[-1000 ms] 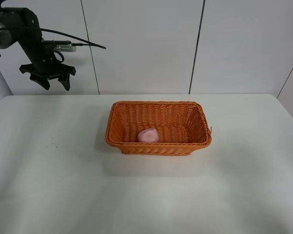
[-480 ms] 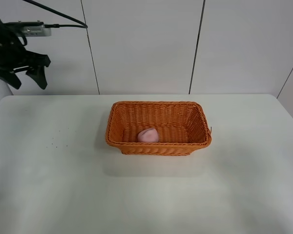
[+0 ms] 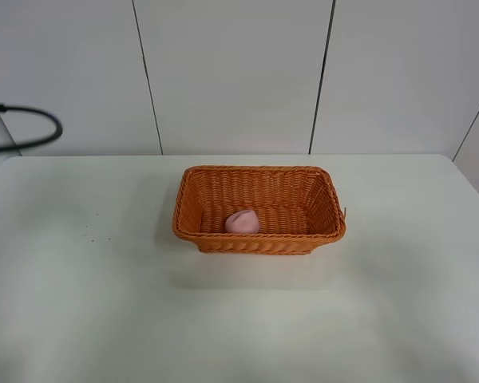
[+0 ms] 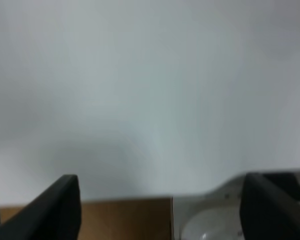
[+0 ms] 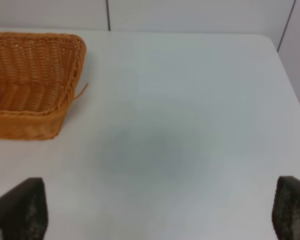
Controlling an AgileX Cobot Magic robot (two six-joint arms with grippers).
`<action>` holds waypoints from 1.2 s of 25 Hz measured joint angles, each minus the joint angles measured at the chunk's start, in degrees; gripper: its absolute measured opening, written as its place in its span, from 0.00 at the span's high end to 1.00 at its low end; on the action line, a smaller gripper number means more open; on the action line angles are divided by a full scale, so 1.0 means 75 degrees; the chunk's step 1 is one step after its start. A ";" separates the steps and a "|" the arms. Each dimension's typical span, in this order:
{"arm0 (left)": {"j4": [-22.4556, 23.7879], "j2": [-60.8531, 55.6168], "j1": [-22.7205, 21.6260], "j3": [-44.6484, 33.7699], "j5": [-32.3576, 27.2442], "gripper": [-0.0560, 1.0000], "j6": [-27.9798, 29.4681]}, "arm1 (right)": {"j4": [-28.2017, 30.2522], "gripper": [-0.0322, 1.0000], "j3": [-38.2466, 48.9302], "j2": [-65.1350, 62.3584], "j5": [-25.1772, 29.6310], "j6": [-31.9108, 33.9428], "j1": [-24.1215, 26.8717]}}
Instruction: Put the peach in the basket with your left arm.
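The peach [image 3: 243, 222] lies in the basket [image 3: 259, 174], at frame centre. My left gripper [image 4: 160, 200] and right gripper [image 5: 157, 210] both stand apart, empty. Only risk: a careless move could knock the basket.

No text, label, brand, number or sign can be read in any of the views.
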State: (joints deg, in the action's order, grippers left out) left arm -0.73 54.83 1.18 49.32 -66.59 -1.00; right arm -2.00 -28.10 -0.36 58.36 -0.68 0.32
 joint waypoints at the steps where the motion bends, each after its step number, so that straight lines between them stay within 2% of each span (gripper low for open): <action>1: 0.0000 -0.0517 0.0000 -0.0410 0.0119 0.29 0.0000 | 0.0000 0.30 0.0000 0.0000 0.0000 0.0000 0.0000; 7: 0.0097 -0.3347 0.0000 -0.2608 0.0672 0.29 -0.0005 | -0.0007 0.30 0.0000 0.0000 0.0000 0.0000 0.0000; 13: 0.0030 -0.5564 0.0000 -0.2738 0.0826 0.29 -0.0008 | -0.0013 0.30 0.0000 0.0000 0.0000 0.0000 0.0000; 19: -0.0171 -0.7087 0.0000 -0.2738 0.0819 0.29 -0.0008 | -0.0013 0.30 0.0000 0.0000 0.0000 0.0000 0.0000; 30: -0.0180 -0.7334 0.0000 -0.2738 0.0819 0.29 -0.0014 | -0.0013 0.30 0.0000 0.0000 0.0000 0.0000 0.0000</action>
